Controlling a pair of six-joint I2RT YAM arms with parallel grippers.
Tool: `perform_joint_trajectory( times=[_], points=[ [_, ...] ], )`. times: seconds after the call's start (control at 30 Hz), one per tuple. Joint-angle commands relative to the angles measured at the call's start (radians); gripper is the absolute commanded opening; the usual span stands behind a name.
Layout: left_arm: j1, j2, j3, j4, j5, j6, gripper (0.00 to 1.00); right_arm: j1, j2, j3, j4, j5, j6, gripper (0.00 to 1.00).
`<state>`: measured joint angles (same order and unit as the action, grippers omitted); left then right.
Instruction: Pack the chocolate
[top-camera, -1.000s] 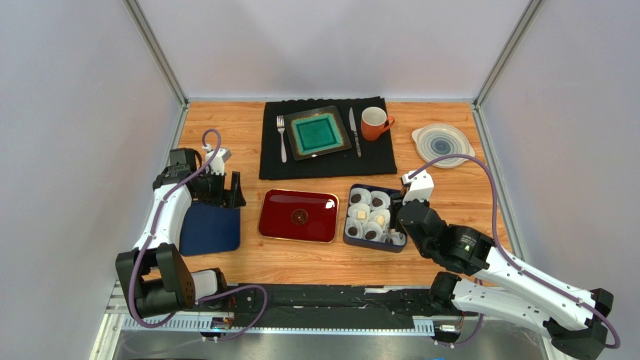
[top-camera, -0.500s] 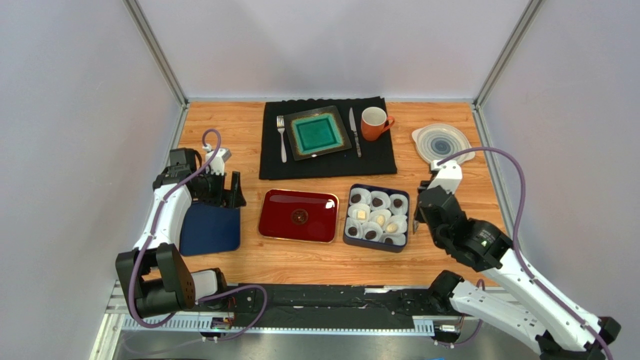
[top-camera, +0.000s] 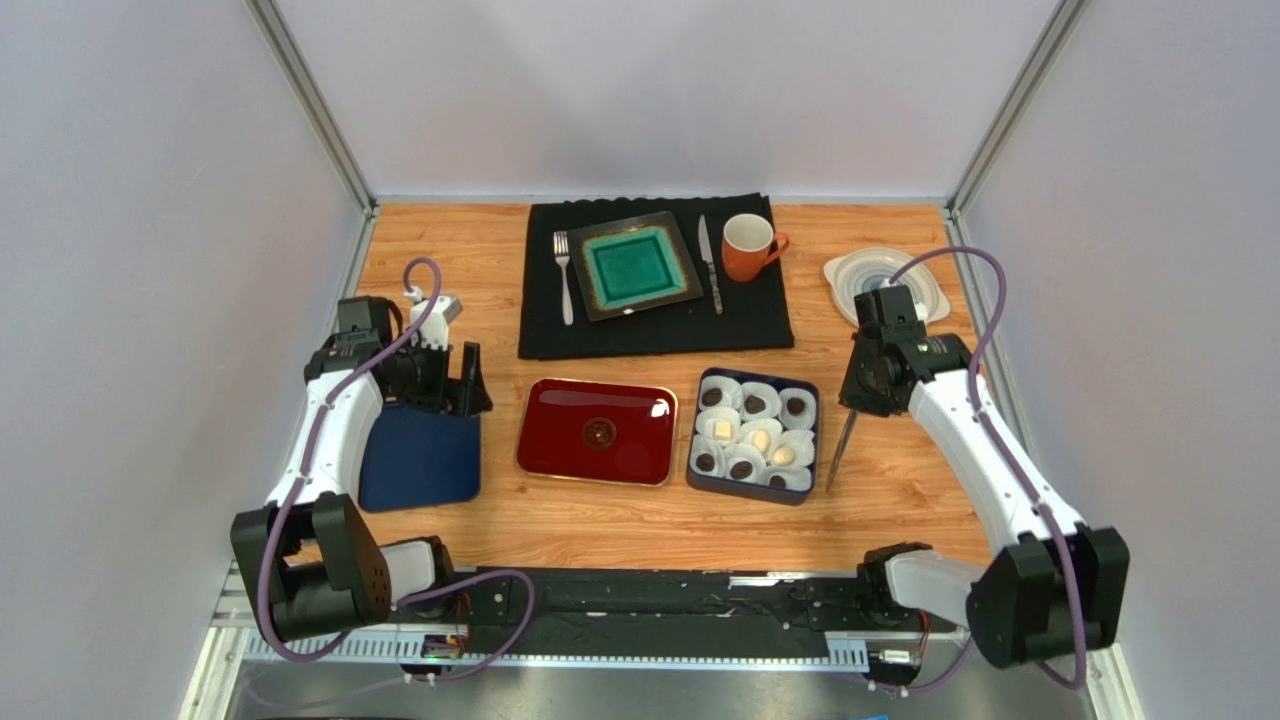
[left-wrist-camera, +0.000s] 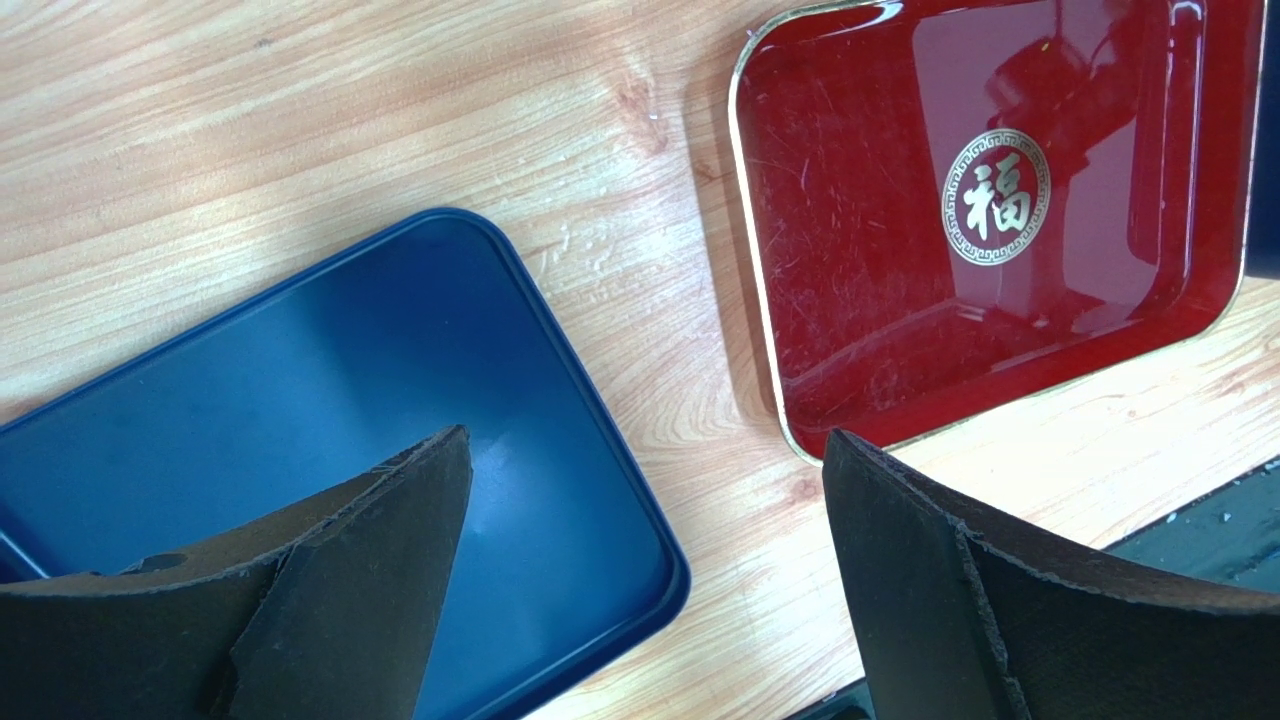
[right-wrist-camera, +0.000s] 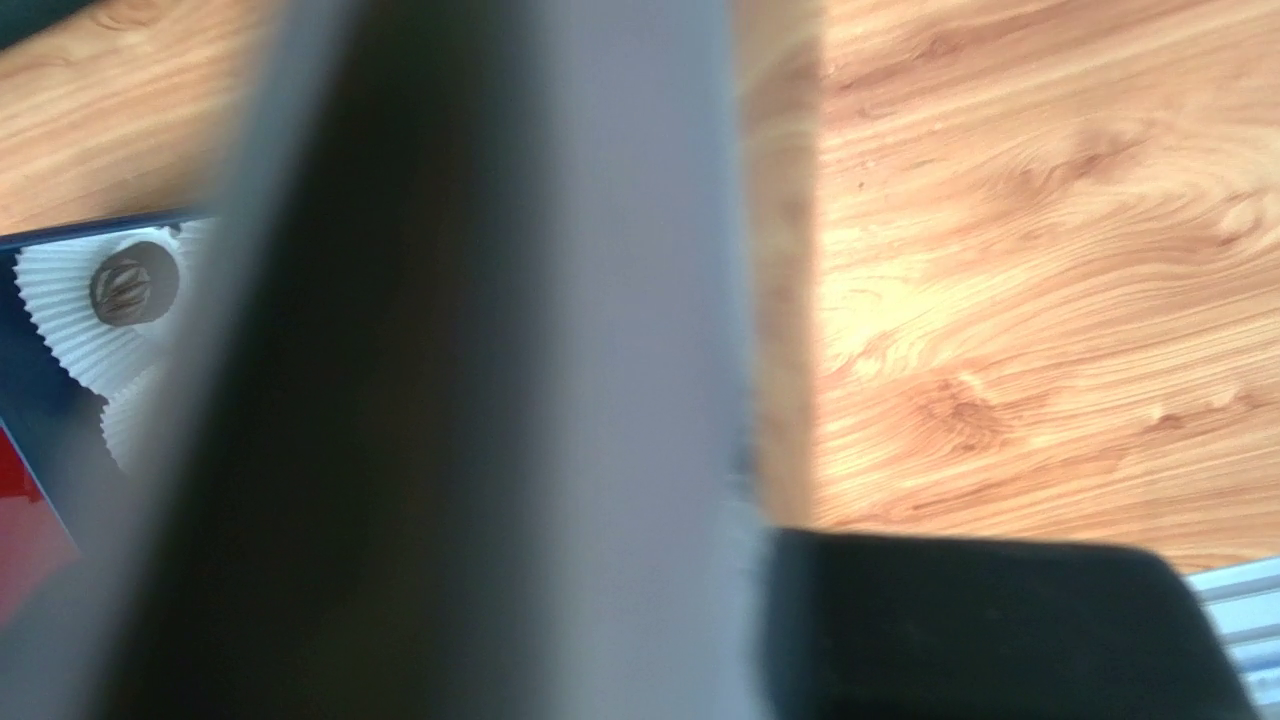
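While the chocolate (top-camera: 742, 470) sat in paper cups (right-wrist-camera: 68, 338) inside the blue box (top-camera: 744, 491), the left jaws stood wide open, empty, above a blue lid (left-wrist-camera: 301, 375) — the right jaws pinched a thin dark strip (top-camera: 839, 450) beside the box.

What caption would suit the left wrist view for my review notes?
Left gripper, jaws open, hovers above a navy lid beside a red tray on the wooden table.

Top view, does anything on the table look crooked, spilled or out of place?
Nothing is spilled. The square green plate sits turned at an angle on the black cloth mat, not square with its edges. The chocolates sit in white paper cups inside the dark blue box.
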<state>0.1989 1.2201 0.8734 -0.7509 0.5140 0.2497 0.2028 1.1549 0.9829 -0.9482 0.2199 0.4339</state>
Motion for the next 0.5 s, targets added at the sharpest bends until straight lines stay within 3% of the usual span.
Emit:
perform_joint_trajectory(
  times=[0.0,0.2,0.37,0.47],
  points=[
    [0.008,-0.024,-0.01,0.021,-0.011,0.04,0.96,-0.045,0.057,0.088,0.0,-0.116,-0.03,0.07],
    [0.008,0.033,-0.027,0.039,-0.086,0.046,0.96,-0.187,0.167,0.062,0.029,-0.189,-0.047,0.12],
    [0.001,0.038,-0.123,0.152,-0.189,-0.022,0.96,-0.233,0.247,0.039,0.058,-0.205,-0.02,0.29],
    [-0.039,0.027,-0.172,0.214,-0.253,-0.043,0.88,-0.244,0.281,0.02,0.081,-0.203,-0.008,0.31]
  ],
)
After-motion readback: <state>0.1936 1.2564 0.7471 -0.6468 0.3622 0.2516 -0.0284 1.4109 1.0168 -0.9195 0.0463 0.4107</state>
